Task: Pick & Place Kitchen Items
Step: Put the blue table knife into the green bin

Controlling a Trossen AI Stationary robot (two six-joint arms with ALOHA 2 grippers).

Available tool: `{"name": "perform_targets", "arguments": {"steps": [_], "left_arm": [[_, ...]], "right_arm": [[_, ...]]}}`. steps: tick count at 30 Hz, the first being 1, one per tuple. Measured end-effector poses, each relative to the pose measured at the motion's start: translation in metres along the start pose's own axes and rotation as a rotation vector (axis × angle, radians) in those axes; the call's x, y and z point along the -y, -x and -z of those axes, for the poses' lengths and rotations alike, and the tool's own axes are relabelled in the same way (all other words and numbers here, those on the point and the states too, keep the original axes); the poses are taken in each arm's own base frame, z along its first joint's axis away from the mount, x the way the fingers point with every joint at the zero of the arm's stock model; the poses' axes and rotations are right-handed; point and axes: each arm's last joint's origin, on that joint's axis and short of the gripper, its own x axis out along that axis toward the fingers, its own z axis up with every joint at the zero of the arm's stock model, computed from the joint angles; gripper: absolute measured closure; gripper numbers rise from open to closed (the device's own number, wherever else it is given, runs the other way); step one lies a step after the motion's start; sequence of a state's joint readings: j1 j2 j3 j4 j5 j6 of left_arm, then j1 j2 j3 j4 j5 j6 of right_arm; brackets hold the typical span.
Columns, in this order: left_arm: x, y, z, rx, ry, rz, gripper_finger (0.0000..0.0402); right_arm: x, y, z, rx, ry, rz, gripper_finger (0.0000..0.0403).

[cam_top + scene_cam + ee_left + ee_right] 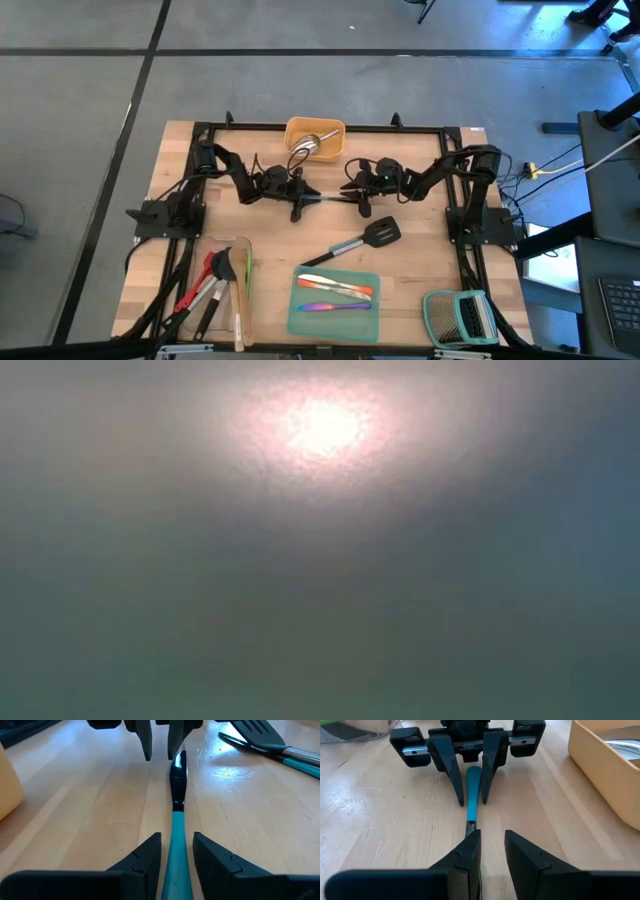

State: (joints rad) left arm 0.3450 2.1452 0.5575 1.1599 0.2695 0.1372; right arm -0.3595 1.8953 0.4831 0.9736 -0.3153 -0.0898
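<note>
Though the low view gave only a blurred glare and showed nothing usable, the other three covered the handover. Nearest the front edge sat a clear tray [212, 292] of red and black tools, a teal tray [335, 303] with cutlery, and a teal-rimmed bin with a slatted insert. Mid-table lay a black spatula [364, 242], loose. Behind it the left gripper [300, 197] and right gripper [352, 192] met nose to nose over a teal-handled utensil [175, 842] lying flat on the table [420, 255]. From the left wrist, fingers straddled the teal handle with gaps each side, not clamped. From the right wrist, the right fingers stood slightly parted around the dark end [470, 826]; contact unclear. Farthest, a yellow tray [315, 138] held a steel scoop [310, 143].
</note>
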Motion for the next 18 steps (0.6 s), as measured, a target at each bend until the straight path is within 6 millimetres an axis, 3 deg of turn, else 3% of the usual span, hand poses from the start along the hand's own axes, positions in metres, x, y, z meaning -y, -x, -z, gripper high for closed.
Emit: {"name": "perform_targets", "arguments": {"steps": [4,9,18], "left_arm": [[0.0003,0.0001,0.0003,-0.002,-0.002,0.009,0.0306],[0.0009,0.0002,0.0011,-0.009,0.002,0.02,0.0351],[0.0028,0.0001,0.001,-0.01,-0.001,0.006,0.0351]], "right_arm": [[0.0,0.0,0.0,0.0,0.0,0.0,0.0313],[-0.0003,-0.0001,0.0,0.0,-0.003,-0.001,0.0313],[-0.0009,-0.0058,-0.0014,-0.053,-0.07,-0.082,0.0314]]}}
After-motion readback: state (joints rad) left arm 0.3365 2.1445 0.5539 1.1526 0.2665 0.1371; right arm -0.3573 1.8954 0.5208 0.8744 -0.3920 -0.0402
